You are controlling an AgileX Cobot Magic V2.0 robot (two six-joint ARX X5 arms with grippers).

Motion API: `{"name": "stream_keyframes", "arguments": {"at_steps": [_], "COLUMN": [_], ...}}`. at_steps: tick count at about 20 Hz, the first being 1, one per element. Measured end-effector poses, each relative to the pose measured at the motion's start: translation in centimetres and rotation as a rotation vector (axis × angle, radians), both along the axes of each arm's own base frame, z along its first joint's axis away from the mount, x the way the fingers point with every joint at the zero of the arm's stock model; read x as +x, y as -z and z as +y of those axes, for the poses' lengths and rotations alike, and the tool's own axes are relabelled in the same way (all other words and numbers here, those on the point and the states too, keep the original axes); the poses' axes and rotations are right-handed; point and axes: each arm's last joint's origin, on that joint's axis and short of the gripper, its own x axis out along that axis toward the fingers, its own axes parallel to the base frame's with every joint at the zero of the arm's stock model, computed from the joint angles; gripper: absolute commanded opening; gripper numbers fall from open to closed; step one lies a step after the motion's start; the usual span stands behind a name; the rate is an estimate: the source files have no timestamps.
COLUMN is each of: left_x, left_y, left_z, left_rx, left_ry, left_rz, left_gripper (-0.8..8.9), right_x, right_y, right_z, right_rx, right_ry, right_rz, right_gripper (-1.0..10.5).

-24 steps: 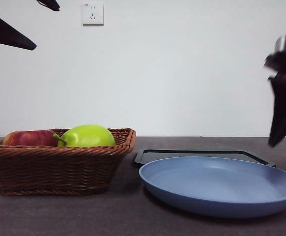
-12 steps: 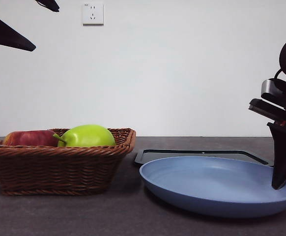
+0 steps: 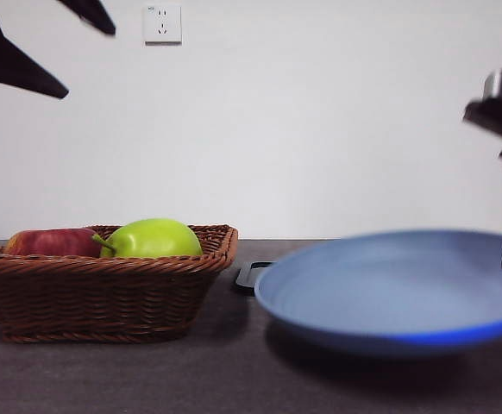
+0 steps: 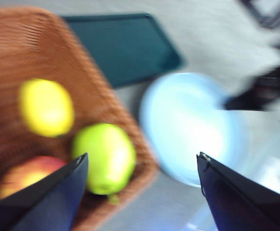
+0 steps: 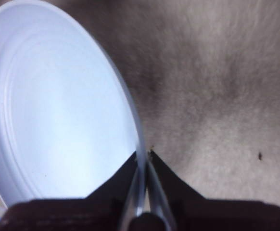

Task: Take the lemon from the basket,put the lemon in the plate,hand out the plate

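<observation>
I have the right gripper (image 5: 144, 159) clenched on the plate's (image 3: 389, 285) rim, lifting it off the table beside the basket (image 3: 104, 293). The lemon (image 4: 46, 107) lies in that basket, so the plate rises empty; my left gripper (image 4: 142, 166) hangs spread wide above it.

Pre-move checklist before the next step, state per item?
1. Right hand shut on the plate rim: ok.
2. Plate off the table: ok, front view shows it lifted and tilted.
3. Lemon on the plate: not ok, it lies in the basket beside the green fruit and red apple.
4. Left hand open above the basket: ok, holding nothing.
5. Plate empty: ok, neither wrist view shows anything on it.
</observation>
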Motion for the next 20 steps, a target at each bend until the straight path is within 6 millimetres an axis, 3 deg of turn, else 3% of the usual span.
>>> {"name": "stream_keyframes", "arguments": {"at_steps": [5,10,16,20], "left_x": [3.6,8.6,13.6,15.0], "left_y": [-0.8,0.8,5.5,8.8], "left_z": [-1.7,-4.7,-7.5,-8.3], "left_rx": [0.154,0.356,0.496,0.529], "left_ry": [-0.046,-0.054,-0.041,-0.021], "left_rz": [-0.013,0.018,0.081,0.135], "left_gripper": [3.93,3.93,3.93,3.93], "right_x": [-1.6,-2.1,-2.3,-2.3], "right_y": [-2.2,-2.7,-2.6,-2.6], "right_z": [-0.3,-0.4,-0.4,-0.4], "right_rx": [0.016,0.019,0.009,0.007], "right_ry": [0.000,-0.004,-0.020,-0.026], "right_rz": [-0.088,-0.112,-0.102,-0.105], "right_gripper": [0.0,0.0,0.0,0.0]}}
